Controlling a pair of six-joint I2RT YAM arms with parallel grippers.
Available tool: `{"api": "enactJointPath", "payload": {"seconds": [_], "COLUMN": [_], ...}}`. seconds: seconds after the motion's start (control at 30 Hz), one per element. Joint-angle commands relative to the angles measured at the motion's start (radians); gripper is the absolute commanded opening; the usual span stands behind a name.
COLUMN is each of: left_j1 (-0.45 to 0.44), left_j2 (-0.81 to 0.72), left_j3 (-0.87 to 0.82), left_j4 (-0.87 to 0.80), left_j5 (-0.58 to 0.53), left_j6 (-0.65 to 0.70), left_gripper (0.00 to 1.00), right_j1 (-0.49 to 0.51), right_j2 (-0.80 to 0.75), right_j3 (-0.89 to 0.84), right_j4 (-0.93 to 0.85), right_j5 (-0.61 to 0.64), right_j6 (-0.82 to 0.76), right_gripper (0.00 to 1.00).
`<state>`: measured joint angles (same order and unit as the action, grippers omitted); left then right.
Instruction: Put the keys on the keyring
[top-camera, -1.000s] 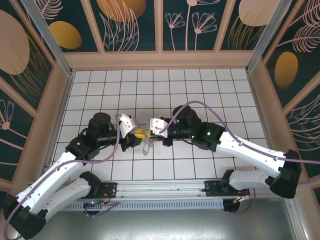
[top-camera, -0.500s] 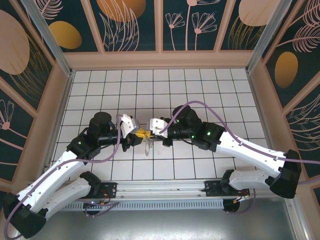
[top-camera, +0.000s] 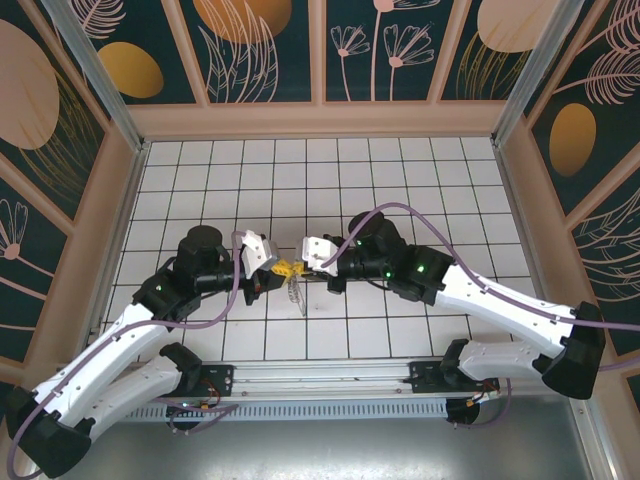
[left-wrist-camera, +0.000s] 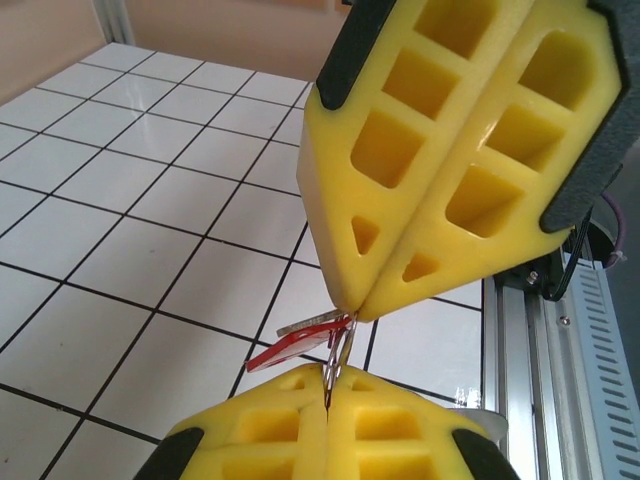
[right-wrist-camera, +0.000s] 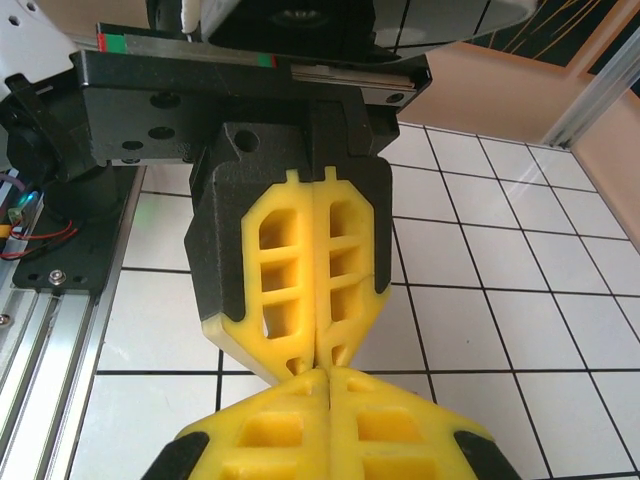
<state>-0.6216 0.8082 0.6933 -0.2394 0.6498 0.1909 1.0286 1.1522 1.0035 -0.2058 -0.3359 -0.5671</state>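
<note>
Your left pincer (left-wrist-camera: 327, 392) clenches the ring (left-wrist-camera: 337, 352) (edge-on, I think); right pincer (left-wrist-camera: 350, 305), clenched, meets it, keys (left-wrist-camera: 283, 351) between.

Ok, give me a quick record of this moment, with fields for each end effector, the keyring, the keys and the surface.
left end effector: shut, a thin wire that looks like the keyring running into its fingertips
right end effector: shut, tip to tip with the left one; what it pinches cannot be told
keyring state: held up off the tiles, between the two sets of tips
keys: silvery key and red-headed piece stick out sideways where the tips meet
surface: white tiled table, dark grid lines
</note>
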Motion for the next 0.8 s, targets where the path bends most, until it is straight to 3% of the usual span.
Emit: {"api": "enactJointPath", "payload": {"seconds": [0.0,0.77], "left_j1": [-0.003,-0.004], "left_j2": [-0.027,-0.049], "left_j3": [-0.012,-0.01], "left_j4": [0.043,0.111], "left_j5": [0.006,0.056], "left_j6": [0.009,-0.043], "left_gripper": [0.0,0.0], "right_j1": [0.001,0.009], "right_j2": [-0.044,-0.105], "right_j3": [-0.025,-0.166], "right_j4": [0.056,0.079], "right_j5": [0.016,0.087], "right_j6": [0.031,0.105], "right_gripper": [0.0,0.0]}}
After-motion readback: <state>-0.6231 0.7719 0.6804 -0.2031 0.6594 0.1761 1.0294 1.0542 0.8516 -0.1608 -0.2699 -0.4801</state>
